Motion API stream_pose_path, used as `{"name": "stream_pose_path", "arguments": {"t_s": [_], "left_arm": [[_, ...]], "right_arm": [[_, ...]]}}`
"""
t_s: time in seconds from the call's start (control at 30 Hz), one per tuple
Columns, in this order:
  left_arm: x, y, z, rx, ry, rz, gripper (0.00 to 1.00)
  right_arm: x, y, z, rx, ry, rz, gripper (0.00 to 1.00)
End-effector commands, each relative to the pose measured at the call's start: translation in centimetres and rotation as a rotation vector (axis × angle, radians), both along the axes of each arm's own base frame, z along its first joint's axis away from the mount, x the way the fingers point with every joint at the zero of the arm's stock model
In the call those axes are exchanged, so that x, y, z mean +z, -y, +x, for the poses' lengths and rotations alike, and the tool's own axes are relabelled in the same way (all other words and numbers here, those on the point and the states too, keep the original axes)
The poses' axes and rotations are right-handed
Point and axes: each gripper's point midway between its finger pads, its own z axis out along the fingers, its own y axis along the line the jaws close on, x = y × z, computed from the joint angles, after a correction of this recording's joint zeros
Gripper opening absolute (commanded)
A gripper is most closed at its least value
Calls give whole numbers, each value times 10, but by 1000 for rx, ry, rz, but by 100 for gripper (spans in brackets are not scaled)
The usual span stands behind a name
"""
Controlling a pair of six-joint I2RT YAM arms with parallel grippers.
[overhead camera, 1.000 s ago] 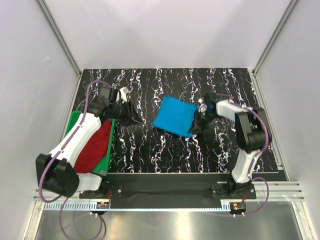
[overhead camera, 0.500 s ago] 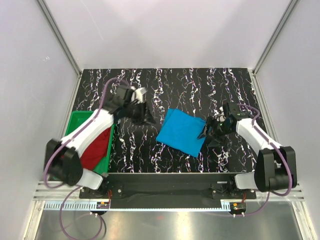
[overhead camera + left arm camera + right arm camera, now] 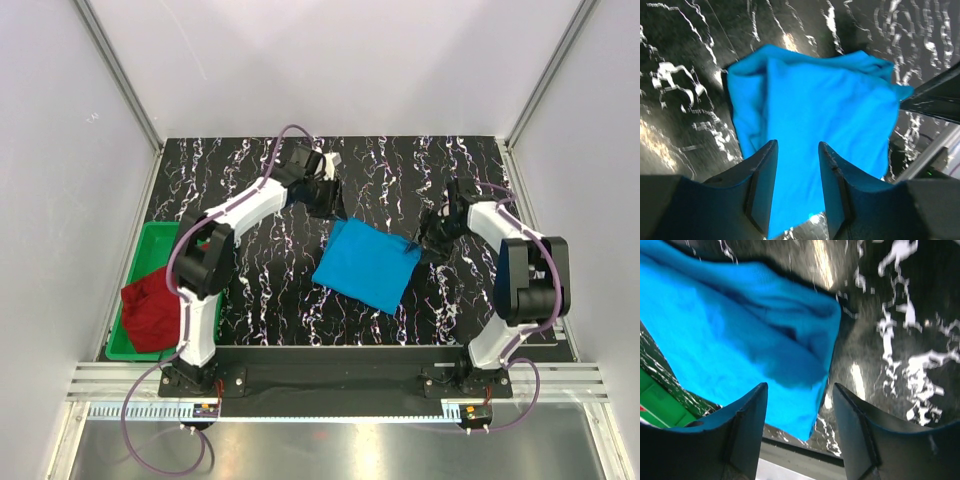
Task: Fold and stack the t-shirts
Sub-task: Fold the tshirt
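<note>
Left tool (image 3: 796, 150): one, fingers spread with a clear gap, pinching nothing, poised over the blue t-shirt (image 3: 365, 265) at that shirt's 11 o'clock corner; blue cloth shows through the gap in the left wrist view. Right tool (image 3: 800, 390): one, fingers spread wide, pinching nothing, set at the same shirt's 3 o'clock corner, partly over cloth and partly over bare surface. T-shirts: two. The blue t-shirt, one, is folded to a rough four-sided packet with soft rumpled edges. It lies flat about the middle of the tabletop (image 3: 270, 290), turned so that its corners point to 11, 3, 5 and 8 o'clock. The dark red t-shirt (image 3: 150, 310), one, is unfolded and bunched in a heap. Containers: one, a green bin (image 3: 155, 242), at 8 o'clock on the tabletop against the left wall. It holds the dark red t-shirt, heaped at the bin's 6 o'clock end and bulging over the rim there, while the 12 o'clock end shows bare green floor. The two shirts lie well apart. Arms: two, white with black joints, purple cables along them, bases at 6 o'clock. Surface: black with white marble veining, glossy. Room: plain pale walls on three sides, aluminium frame posts at the far corners, a metal rail along the near edge.
</note>
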Motion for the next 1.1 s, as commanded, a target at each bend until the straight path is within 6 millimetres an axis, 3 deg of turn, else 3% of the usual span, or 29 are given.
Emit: {"name": "stream_pose_path", "arguments": {"t_s": [0.0, 0.1, 0.2, 0.47, 0.8, 0.97, 1.07], "left_arm": [[3, 7, 24, -15, 70, 9, 43], [-5, 16, 35, -19, 68, 9, 43], [-19, 20, 43, -11, 66, 19, 43], [-34, 37, 62, 20, 65, -15, 43], [-47, 49, 66, 37, 33, -43, 42], [-53, 52, 70, 40, 20, -41, 37], [-53, 54, 71, 39, 16, -49, 28]], "right_arm": [[9, 5, 27, 28, 76, -33, 61], [8, 6, 27, 32, 64, -31, 50], [9, 6, 27, 29, 69, -25, 48], [5, 5, 21, 27, 50, -8, 47], [4, 6, 23, 17, 49, 0, 46], [1, 5, 26, 8, 44, 4, 44], [2, 5, 29, 7, 45, 7, 44]]}}
